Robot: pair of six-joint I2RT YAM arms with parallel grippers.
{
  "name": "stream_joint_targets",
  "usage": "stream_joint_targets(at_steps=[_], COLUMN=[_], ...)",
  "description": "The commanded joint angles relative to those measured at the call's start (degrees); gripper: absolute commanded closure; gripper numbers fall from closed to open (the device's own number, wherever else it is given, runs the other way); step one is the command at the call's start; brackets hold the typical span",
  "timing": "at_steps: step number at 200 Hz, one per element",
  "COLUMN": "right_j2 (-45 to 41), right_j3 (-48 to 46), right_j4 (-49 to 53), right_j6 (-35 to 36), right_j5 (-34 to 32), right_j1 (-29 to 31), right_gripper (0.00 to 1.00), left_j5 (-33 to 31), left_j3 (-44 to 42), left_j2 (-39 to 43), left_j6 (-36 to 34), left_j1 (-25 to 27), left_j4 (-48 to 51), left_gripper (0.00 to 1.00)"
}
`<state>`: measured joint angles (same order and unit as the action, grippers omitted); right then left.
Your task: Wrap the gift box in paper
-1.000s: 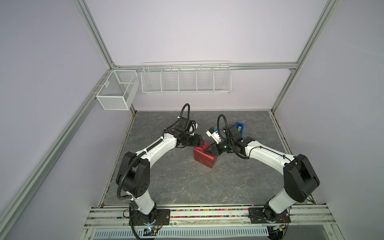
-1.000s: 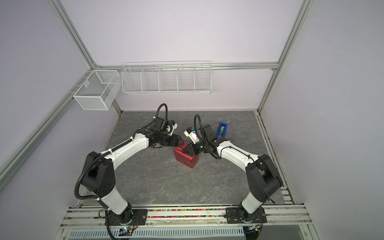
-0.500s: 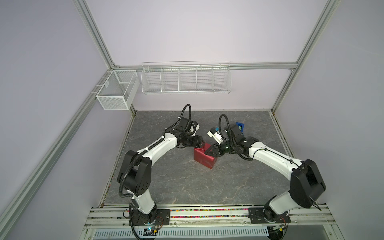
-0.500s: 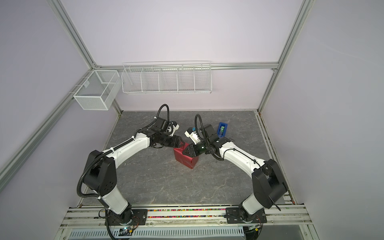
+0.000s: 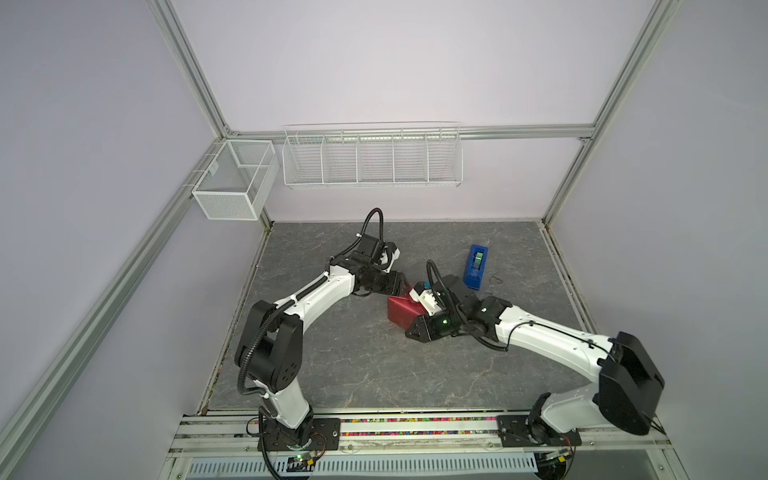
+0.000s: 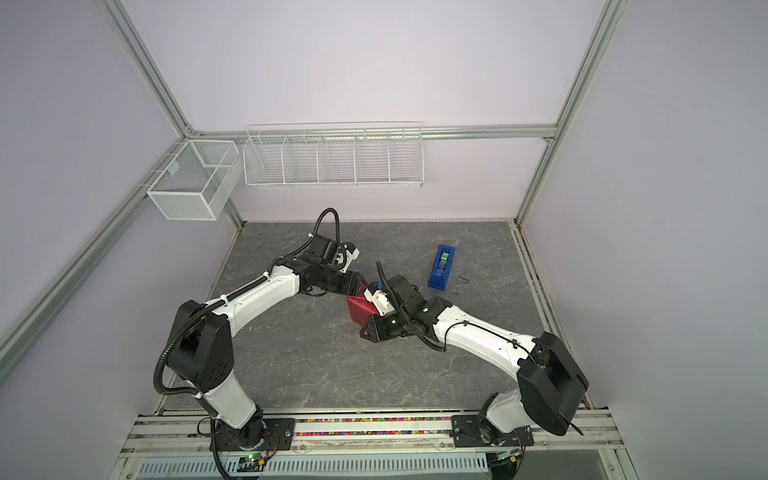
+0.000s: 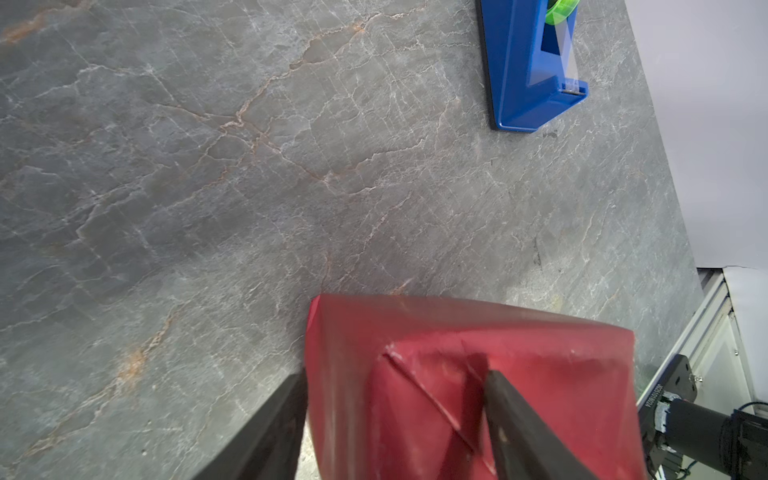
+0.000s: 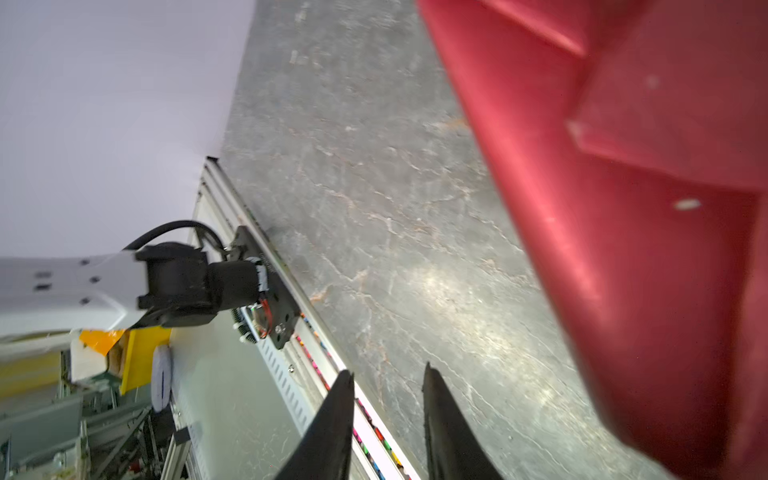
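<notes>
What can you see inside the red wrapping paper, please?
Only the paper itself shows, folded into a boxy parcel with creased flaps. Whatever it encloses, presumably the gift box, is fully covered in every view.

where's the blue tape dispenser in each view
top view: tape dispenser right of centre, toward the back wall.
top view: same spot.
left wrist: at the picture's edge, well beyond the red paper.
right wrist: not in it.
shared landmark: the red paper.
</notes>
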<state>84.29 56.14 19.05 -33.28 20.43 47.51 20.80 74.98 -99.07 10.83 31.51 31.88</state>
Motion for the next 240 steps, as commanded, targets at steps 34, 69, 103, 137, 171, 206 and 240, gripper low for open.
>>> stream_joint_targets(at_steps=[34,69,103,137,171,206,240], right_j2=[2.5,1.9,1.9,3.5,5.4,8.1,11.0], right_j3=[-0.7,-1.5,-0.1,2.0,3.0,5.4,8.7], right_j4=[-1.2,-0.1,1.6,2.9,2.5,0.7,-2.1], right_j6=[-7.3,-6.3,-3.2,-0.2,1.5,4.1,6.1], right_j5=[-10.1,-11.1,-10.9,-9.3,-8.3,-6.2,-1.8], right_j1=[-3.3,-6.8,-9.9,-12.4,-14.5,-16.6,-17.3], right_gripper=[0.74,0.75,0.75,0.74,0.73,0.71,0.69], left_j5=[-4.2,-4.1,-3.0,-1.6,-0.9,-0.7,0.0], left_j3=[-1.9,-2.8,-3.8,-4.9,-5.0,-5.8,-5.5], left_j2=[-1.3,-0.5,-0.3,-0.6,-0.1,0.5,0.1], left_j6=[-4.5,-4.9,-4.2,-3.6,-3.4,-2.5,-2.2], left_j1=[0.0,0.1,0.5,1.0,1.4,1.6,2.5], left_j4=[10.6,11.2,10.8,10.0,10.4,9.4,9.2], left_gripper=[0.33,0.32,0.32,0.32,0.32,0.32,0.32])
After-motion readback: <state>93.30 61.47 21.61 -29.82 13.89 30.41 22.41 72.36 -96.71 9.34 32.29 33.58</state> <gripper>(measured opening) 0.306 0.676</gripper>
